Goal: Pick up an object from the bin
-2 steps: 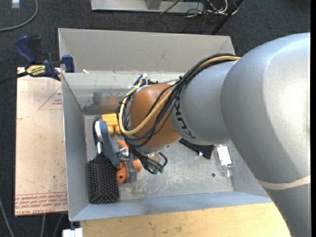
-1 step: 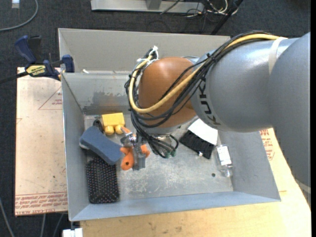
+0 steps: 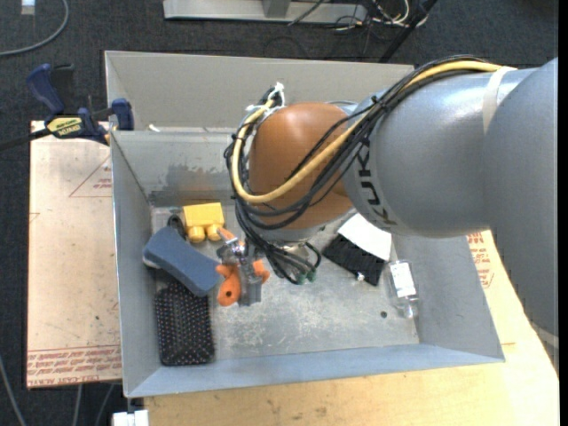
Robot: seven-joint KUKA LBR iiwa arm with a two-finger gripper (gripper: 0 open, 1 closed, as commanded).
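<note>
Down among clutter, the hand (image 3: 241, 275), its grip impossible to tell, risked nudging the orange piece (image 3: 227, 292) against the blue-grey wedge (image 3: 180, 260).

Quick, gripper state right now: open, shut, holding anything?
Gripper: cannot be told. It is down low at a small orange thing, right beside the blue-grey block.

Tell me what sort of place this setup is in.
Probably a robotics lab: a large grey KUKA arm reaches into a grey metal bin of small things, with loose black cables on the dark floor.
</note>
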